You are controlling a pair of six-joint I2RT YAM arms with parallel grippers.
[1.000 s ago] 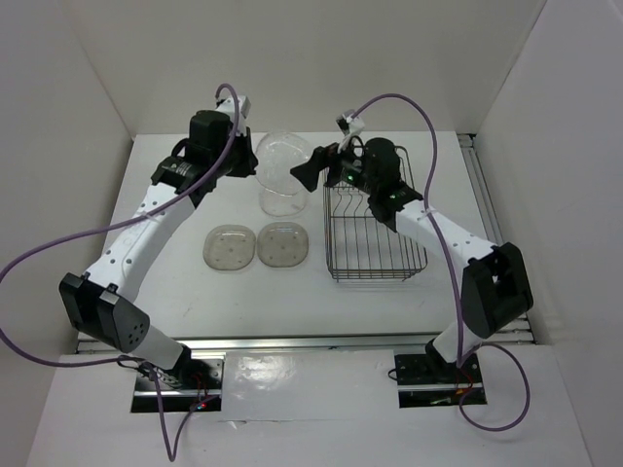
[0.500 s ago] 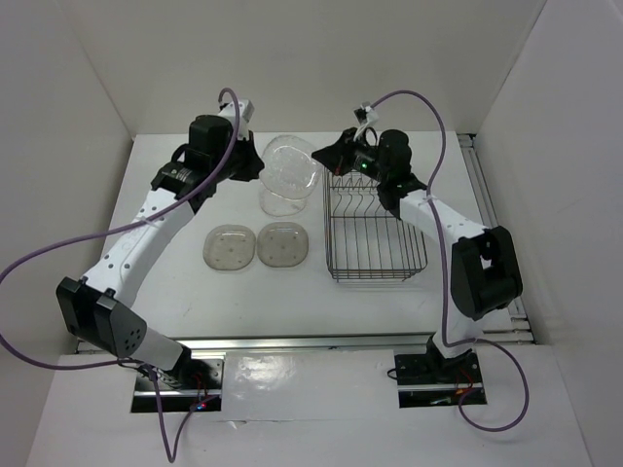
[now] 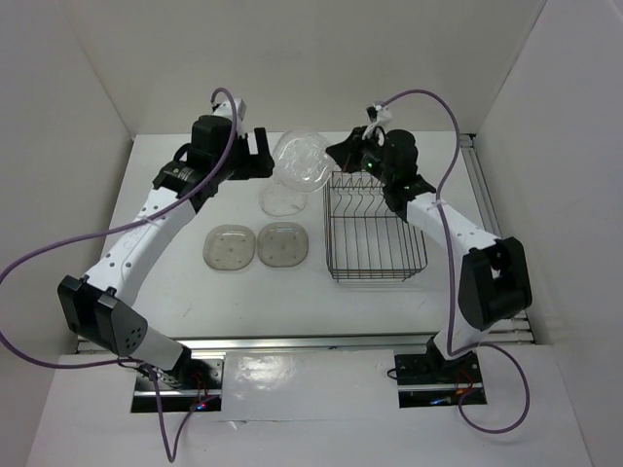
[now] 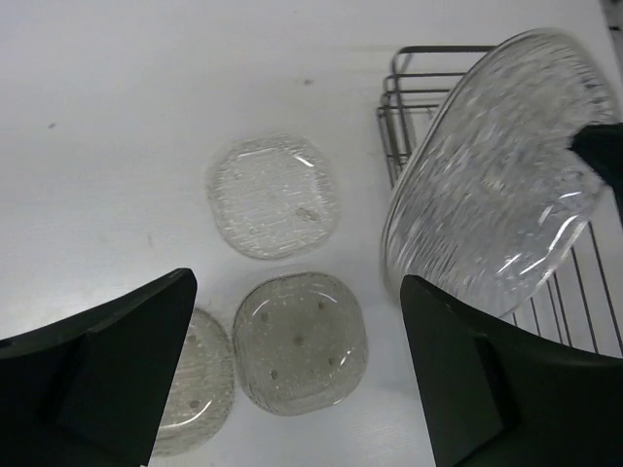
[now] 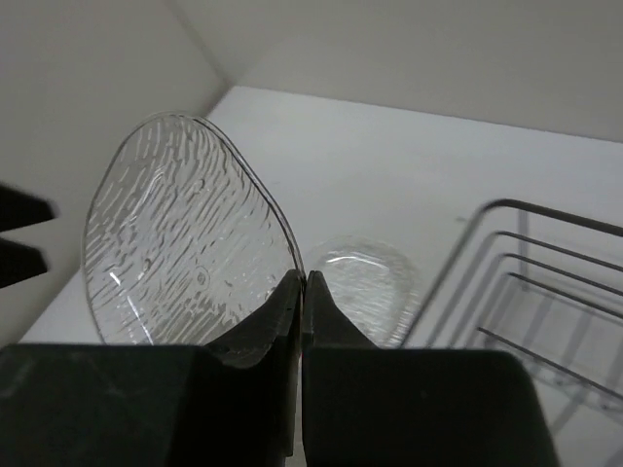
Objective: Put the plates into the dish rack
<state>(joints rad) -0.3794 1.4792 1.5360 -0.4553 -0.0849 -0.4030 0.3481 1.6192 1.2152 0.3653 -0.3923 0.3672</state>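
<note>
A clear plate (image 3: 300, 161) hangs tilted in the air at the back, near the dish rack's far left corner. My right gripper (image 5: 305, 279) is shut on its rim (image 5: 185, 233). My left gripper (image 3: 261, 148) is open just left of that plate and apart from it; in the left wrist view the held plate (image 4: 496, 175) lies beyond the right finger (image 4: 477, 389). A second clear plate (image 3: 281, 200) lies flat on the table below. Two smoky plates (image 3: 229, 248) (image 3: 283, 244) lie side by side nearer me. The dark wire dish rack (image 3: 375, 263) stands on the right with nothing in it.
White walls close in the table at the back and both sides. The rack's upright prongs (image 3: 362, 206) run along its far half. Purple cables loop over both arms.
The right gripper closed on the raised plate's rim, then the left gripper opened and let go of it. The plate has tipped and shifted slightly right, toward the rack.
</note>
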